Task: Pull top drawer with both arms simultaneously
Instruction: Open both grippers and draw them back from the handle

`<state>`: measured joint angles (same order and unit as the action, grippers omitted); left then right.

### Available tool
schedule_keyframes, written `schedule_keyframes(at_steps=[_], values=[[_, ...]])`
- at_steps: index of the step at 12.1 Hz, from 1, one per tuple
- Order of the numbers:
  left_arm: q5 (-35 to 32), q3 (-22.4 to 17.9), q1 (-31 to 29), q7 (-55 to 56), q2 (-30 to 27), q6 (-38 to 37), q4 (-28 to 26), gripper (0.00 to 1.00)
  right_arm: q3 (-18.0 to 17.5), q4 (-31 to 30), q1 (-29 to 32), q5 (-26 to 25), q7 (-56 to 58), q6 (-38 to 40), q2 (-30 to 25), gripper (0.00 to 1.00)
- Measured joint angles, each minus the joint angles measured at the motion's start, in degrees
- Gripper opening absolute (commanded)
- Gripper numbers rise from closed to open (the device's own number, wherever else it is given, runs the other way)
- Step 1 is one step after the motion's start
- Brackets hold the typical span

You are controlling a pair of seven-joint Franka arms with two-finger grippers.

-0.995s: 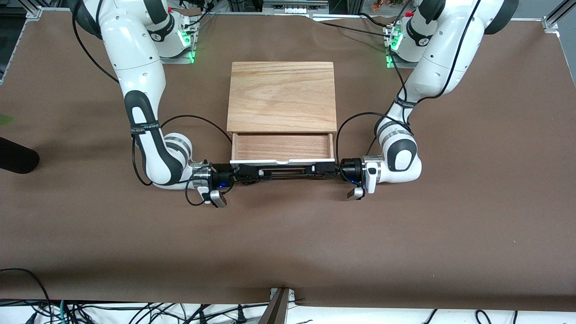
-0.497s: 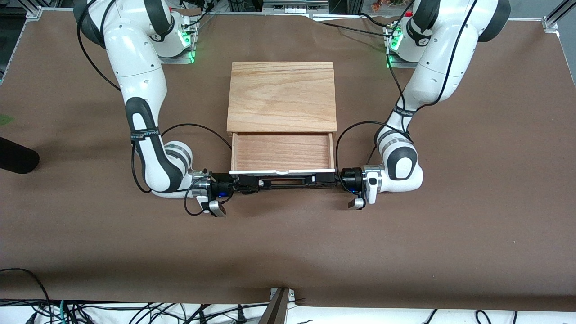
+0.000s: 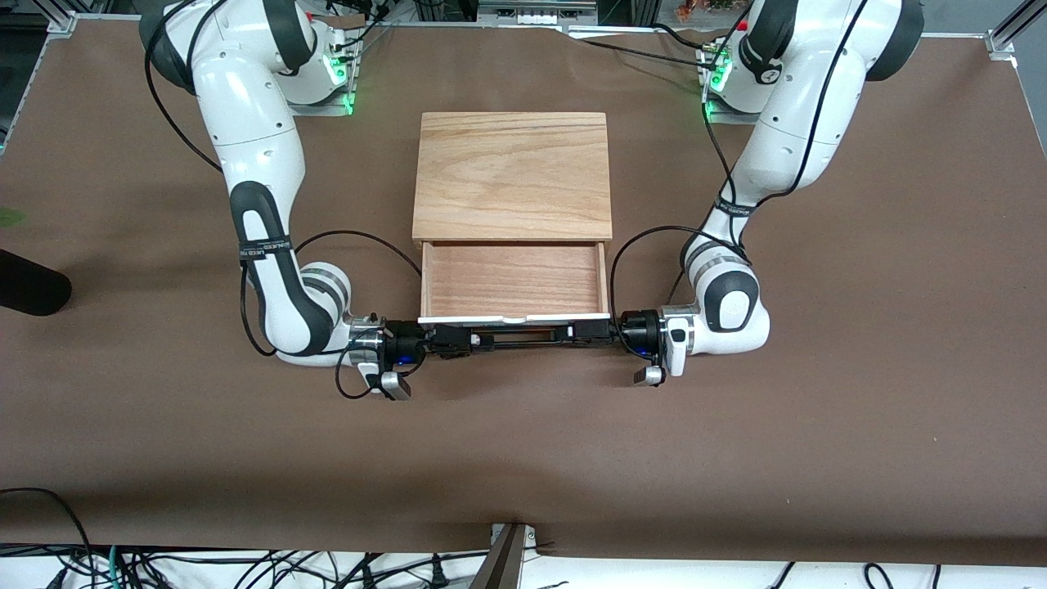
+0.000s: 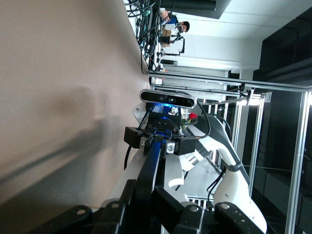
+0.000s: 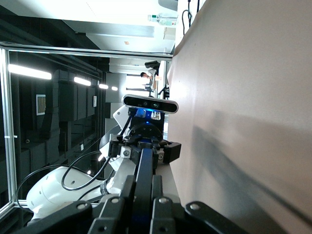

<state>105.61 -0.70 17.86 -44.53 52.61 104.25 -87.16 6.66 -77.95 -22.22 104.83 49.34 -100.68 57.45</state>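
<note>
Right pincer clamps the black bar handle, facing left pincer.

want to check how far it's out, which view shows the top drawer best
The front view: the top drawer shows the front part of its reddish tray pulled out from under the cabinet top. Both wrist views show only its black bar handle end-on, not the tray.

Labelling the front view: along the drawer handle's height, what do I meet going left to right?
Right arm's elbow → right claw → black handle → left claw → left arm's elbow.
</note>
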Motion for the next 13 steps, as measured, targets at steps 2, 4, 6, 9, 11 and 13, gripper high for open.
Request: schedule_keyframes(at_steps=[2,4,6,9,11,13], values=[[0.04,-0.57,-0.08,2.29,0.07,1.29,-0.25,0.83,0.16,0.24,0.35,0.34,-0.28,-1.83,-0.05,0.81],[0.13,-1.25,-0.62,2.87,0.39,2.40,-0.78,1.00,0.38,1.29,2.17,0.40,-1.24,-2.62,-0.23,1.00],[0.13,-1.48,-0.82,2.85,0.54,2.74,-1.37,1.00,0.38,1.65,2.78,0.39,-1.53,-2.62,-0.27,1.00],[-3.84,-2.41,-1.09,5.08,-0.53,2.75,-0.77,1.00,0.92,1.88,2.53,-1.89,-1.52,-4.12,-0.40,1.00],[-12.95,-3.37,-3.39,10.65,-3.95,2.74,-0.13,1.00,2.53,2.12,2.36,-4.64,-1.74,-5.53,-0.87,1.00],[-22.79,-3.44,-6.60,13.37,-8.14,2.62,-0.43,1.00,5.93,2.67,2.11,-9.88,-5.33,-5.72,-1.70,1.00]])
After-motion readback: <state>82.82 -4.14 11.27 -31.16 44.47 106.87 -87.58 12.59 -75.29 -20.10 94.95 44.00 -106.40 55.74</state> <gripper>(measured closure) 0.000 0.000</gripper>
